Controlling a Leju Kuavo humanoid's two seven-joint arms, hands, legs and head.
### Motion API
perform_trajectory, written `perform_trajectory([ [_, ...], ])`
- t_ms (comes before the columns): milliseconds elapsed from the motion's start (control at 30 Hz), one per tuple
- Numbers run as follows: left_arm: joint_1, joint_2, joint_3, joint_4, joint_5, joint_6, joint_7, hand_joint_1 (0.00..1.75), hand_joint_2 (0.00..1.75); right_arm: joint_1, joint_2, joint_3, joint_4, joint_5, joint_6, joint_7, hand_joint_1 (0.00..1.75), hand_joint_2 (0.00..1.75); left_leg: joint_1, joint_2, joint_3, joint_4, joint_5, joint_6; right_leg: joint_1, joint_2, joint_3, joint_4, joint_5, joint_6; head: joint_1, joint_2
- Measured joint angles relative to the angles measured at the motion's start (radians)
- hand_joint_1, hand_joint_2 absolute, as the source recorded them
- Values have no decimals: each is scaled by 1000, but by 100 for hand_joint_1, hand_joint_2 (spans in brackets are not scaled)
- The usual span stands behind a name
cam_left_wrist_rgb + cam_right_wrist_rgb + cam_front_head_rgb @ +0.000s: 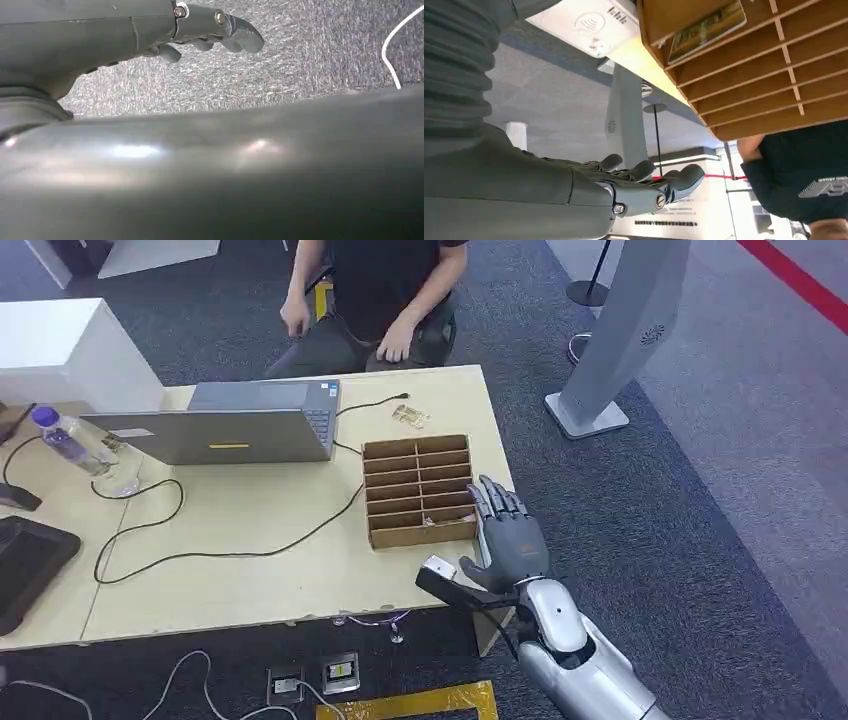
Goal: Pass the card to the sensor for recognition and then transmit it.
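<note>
Your bench (250, 540) carries the work: a laptop (230, 425) faces the seated person (380, 290) at the far side, likely for reading results. The divided wooden tray (418, 490) sits near the right edge, within the right arm's reach. Your right hand (510, 540) hovers just beside the tray, fingers spread, grasping nothing. The white sensor (584, 22) lies close by the tray. The card (706, 30) rests in a tray compartment, not yet picked. Left hand (210, 30) hangs over carpet, fingers open, empty.
</note>
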State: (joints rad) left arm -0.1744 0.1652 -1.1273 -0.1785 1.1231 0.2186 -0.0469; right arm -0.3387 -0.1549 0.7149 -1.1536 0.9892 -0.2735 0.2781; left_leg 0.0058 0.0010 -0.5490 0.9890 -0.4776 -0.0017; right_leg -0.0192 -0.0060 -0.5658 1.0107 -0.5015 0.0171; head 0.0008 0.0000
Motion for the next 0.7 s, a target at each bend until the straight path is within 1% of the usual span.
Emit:
perform_trajectory([
  [167,0,0,0,0,-3,0,0,0,0,-19,19,8,50,7,-17,-9,0,175,0,0,0,0,0,0,0,0,0,0,0,0,0,0],
  [433,0,0,-1,0,-6,0,0,0,0,-35,29,14,77,25,-23,-12,0,175,0,0,0,0,0,0,0,0,0,0,0,0,0,0],
  [700,0,2,-2,0,-14,-3,0,0,0,-53,36,13,103,90,-19,-21,0,175,0,0,0,0,0,0,0,0,0,0,0,0,0,0],
])
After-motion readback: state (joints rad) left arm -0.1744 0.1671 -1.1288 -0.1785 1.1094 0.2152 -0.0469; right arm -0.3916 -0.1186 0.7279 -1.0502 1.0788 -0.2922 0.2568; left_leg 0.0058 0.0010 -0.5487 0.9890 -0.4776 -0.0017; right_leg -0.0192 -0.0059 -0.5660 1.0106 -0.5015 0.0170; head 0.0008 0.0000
